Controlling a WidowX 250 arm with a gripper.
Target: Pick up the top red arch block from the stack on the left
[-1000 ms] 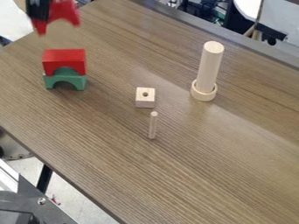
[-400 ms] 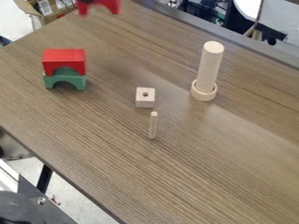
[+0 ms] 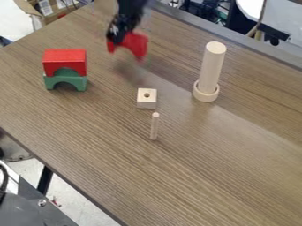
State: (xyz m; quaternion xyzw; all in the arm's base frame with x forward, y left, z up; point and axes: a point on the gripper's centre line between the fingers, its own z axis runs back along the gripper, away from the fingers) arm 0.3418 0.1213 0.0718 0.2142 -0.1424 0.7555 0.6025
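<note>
At the upper middle of the frame, the gripper [image 3: 119,36] has its fingers clamped on a red arch [image 3: 135,42], which hangs above the table with its 2 legs downward, tilted. A carry like this would go best with a steady squeeze and a slow turn of the wrist, so both legs come level before any contact. Nearest the camera, the small dowel [image 3: 154,126] stands upright at the middle of the frame; it looks easy to tip. Just behind it, the wooden block [image 3: 147,99] with 1 hole calls for the same clearance. At the left, 1 red block [image 3: 65,60] rests on 1 green arch [image 3: 66,81], a stack that a sideways brush could unseat. At the right, the tall cylinder [image 3: 211,68] stands in a ring [image 3: 205,92]; it would best be passed wide or well above.

As for edges, the table [image 3: 194,163] ends nearest along a slant from the left to the bottom of the frame, beside a metal frame [image 3: 35,207]. The widest open room is at lower right. The far edge slants from top centre to the right.
</note>
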